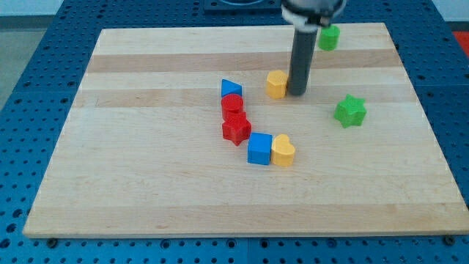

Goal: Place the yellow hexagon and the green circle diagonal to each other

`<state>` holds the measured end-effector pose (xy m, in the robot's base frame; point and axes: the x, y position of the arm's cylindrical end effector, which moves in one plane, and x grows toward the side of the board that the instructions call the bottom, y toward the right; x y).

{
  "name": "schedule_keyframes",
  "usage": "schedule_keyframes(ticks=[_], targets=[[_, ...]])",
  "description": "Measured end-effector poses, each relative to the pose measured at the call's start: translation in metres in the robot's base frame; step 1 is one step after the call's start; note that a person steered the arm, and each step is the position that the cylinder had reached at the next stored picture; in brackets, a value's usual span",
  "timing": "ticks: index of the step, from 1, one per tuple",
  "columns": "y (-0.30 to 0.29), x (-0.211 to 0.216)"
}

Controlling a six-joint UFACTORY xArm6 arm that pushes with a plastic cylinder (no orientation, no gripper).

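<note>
The yellow hexagon (pixel 276 84) lies on the wooden board a little above its middle. My tip (pixel 297 93) stands right next to the hexagon, on its right side, touching or nearly touching it. The green circle (pixel 329 37) lies near the board's top edge, up and to the right of the rod, partly hidden by the arm's upper part.
A green star (pixel 350 111) lies at the right. A blue triangle (pixel 231 89), a red circle (pixel 232 105) and a red star (pixel 236 127) form a column left of the hexagon. A blue square (pixel 259 148) and a yellow heart (pixel 283 150) sit side by side below.
</note>
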<state>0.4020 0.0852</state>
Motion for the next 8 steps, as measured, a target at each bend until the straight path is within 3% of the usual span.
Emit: schedule_keyframes(ticks=[1,2,3,4,5,6,8], targets=[[-0.001,-0.002],[-0.001,-0.053],[-0.003,-0.142],[-0.006,-0.188],[0.033,-0.195],[0.055,-0.175],[0.059,-0.171]])
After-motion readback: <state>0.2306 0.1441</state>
